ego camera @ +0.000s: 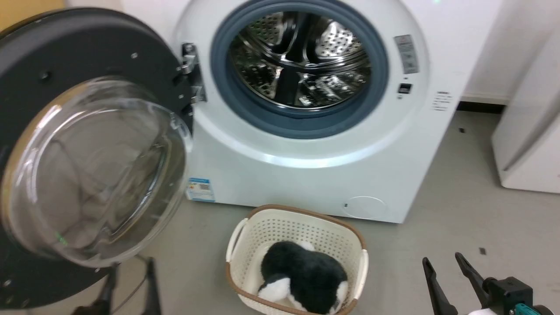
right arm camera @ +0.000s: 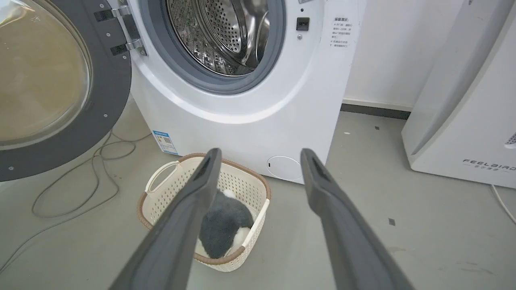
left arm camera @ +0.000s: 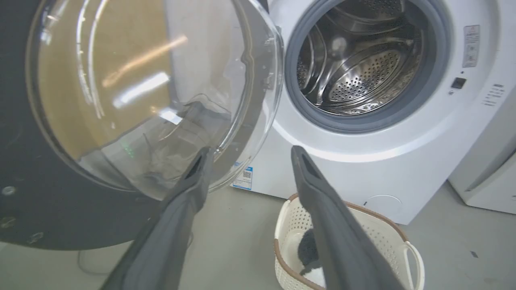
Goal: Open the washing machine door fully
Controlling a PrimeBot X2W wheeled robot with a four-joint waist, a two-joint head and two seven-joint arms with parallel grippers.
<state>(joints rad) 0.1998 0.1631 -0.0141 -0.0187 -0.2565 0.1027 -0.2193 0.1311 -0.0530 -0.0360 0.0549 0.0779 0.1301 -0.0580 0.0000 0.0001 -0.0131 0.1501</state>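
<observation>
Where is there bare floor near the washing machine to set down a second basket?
The widest bare floor lies right of the laundry basket, bordered by the washing machine front and the white FEELBIRD appliance. Left of the basket it is crowded: the open washing machine door hangs over that floor and a loose cable loops across it.

I have a clear way into the drum mouth [ego camera: 302,65]. The washing machine door [ego camera: 65,52], standing out at left, blocks that side; the basket [ego camera: 306,212] stands near, and the floor [ego camera: 459,210] at right is free.
</observation>
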